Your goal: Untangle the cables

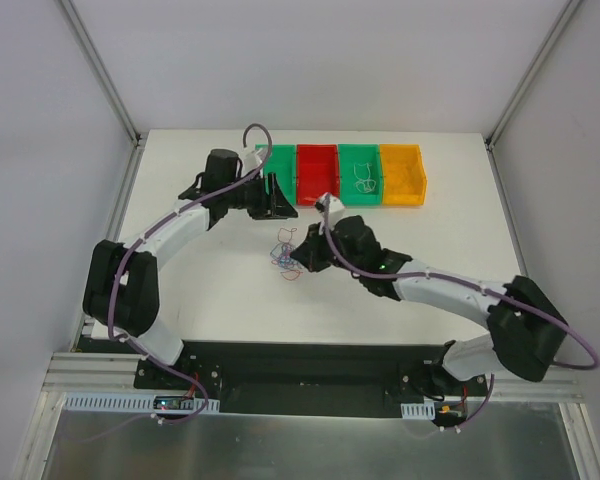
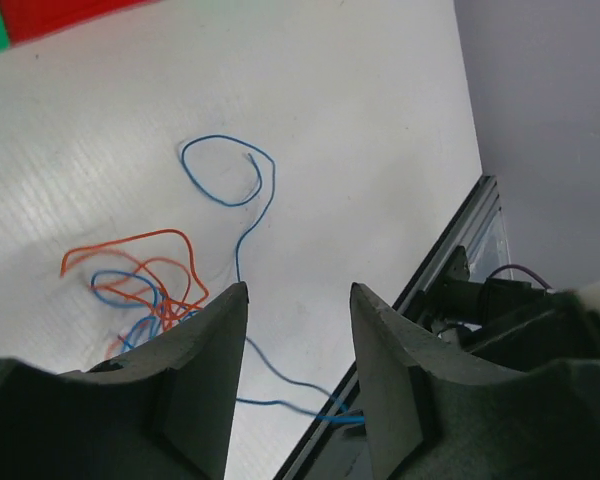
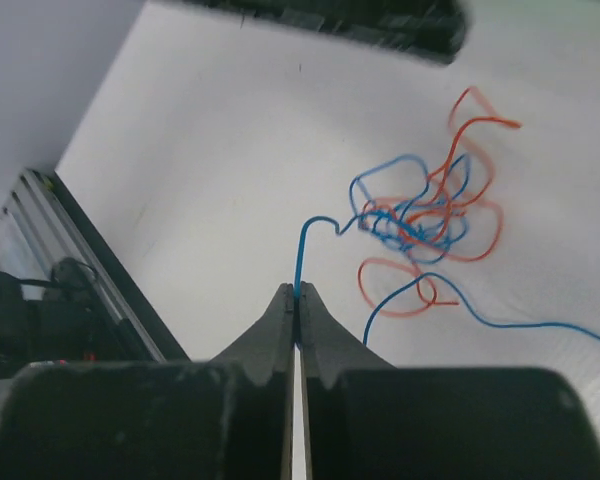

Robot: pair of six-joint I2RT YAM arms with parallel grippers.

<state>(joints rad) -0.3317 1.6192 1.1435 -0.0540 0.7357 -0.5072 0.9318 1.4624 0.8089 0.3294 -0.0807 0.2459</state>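
Observation:
The cables (image 1: 286, 254) are a small tangle of orange and blue wires on the white table, mid-centre. My right gripper (image 1: 300, 262) sits at the tangle's right edge. In the right wrist view it (image 3: 297, 293) is shut on one blue cable (image 3: 302, 250) that rises from the fingertips and curves into the tangle (image 3: 425, 215). My left gripper (image 1: 278, 203) is open and empty, beyond the tangle near the bins. In the left wrist view its jaws (image 2: 298, 305) stand wide apart above the table, with the tangle (image 2: 140, 285) to the left and a loose blue loop (image 2: 228, 175) ahead.
Several bins stand in a row at the back: green (image 1: 281, 160), red (image 1: 317, 175), green (image 1: 360, 172) holding some thin wires, and yellow (image 1: 401, 174). A black rail (image 2: 420, 300) marks the table's near edge.

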